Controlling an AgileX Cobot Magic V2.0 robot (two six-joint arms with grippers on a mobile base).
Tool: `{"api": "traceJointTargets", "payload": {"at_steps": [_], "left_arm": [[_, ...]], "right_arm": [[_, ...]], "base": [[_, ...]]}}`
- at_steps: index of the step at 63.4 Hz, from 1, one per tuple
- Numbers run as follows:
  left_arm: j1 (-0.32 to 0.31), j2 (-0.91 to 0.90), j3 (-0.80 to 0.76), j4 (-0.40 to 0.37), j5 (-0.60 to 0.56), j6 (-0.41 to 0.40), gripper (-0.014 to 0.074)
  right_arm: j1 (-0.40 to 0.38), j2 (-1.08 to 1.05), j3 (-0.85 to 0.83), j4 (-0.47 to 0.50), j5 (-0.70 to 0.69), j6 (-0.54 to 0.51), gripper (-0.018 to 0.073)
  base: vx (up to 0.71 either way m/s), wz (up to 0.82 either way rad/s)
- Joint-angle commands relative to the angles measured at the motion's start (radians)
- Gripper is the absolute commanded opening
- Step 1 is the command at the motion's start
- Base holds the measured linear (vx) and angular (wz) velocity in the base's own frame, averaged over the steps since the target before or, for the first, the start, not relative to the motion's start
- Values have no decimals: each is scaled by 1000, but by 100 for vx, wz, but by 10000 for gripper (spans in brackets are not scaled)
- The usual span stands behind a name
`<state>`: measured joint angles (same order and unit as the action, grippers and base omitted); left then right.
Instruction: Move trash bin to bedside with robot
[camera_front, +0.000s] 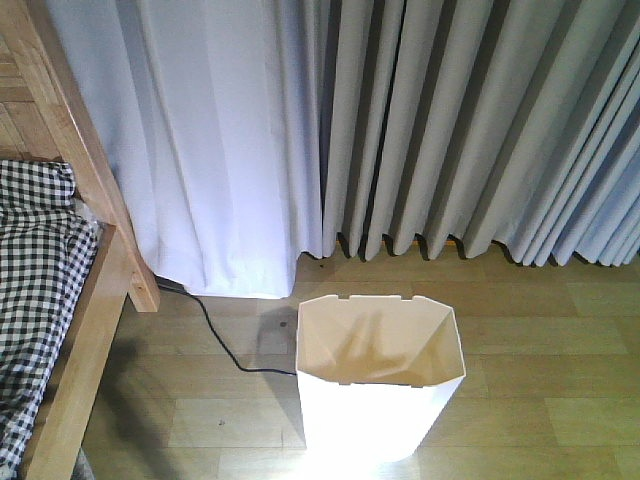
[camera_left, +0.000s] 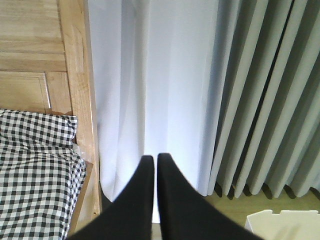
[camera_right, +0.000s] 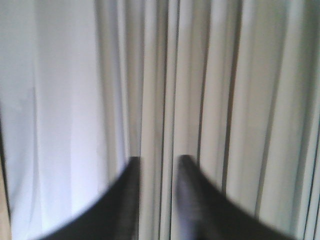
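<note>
The white trash bin (camera_front: 372, 405) stands upright and lidless on the wooden floor, low in the front view. Its notched rim (camera_left: 282, 220) shows at the bottom right corner of the left wrist view. The bedside is at the left: a light-brown wooden bed frame (camera_front: 92, 330) with black-and-white checked bedding (camera_front: 35, 290), a short gap of floor away from the bin. My left gripper (camera_left: 155, 158) is shut with nothing in it, held up in front of the curtain, beside the bed frame (camera_left: 80, 100). My right gripper (camera_right: 160, 160) is open and empty, facing curtain folds. Neither touches the bin.
Grey pleated curtains (camera_front: 480, 130) and a white sheer curtain (camera_front: 220, 140) hang along the back wall to the floor. A black cable (camera_front: 222, 345) runs over the floor from the bed post to behind the bin. Wooden floor (camera_front: 550, 350) extends to the bin's right.
</note>
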<state>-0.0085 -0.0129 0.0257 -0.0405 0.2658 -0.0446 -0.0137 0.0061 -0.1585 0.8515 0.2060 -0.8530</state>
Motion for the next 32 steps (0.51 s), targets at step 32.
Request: {"api": "traceJointTargets", "payload": {"at_steps": [32], "left_arm": [[-6,-14,19,-4,-69,-6,-6]], "right_arm": [[0,12,-28,7,-45,-8,-11]], "base": [[0,0]]}}
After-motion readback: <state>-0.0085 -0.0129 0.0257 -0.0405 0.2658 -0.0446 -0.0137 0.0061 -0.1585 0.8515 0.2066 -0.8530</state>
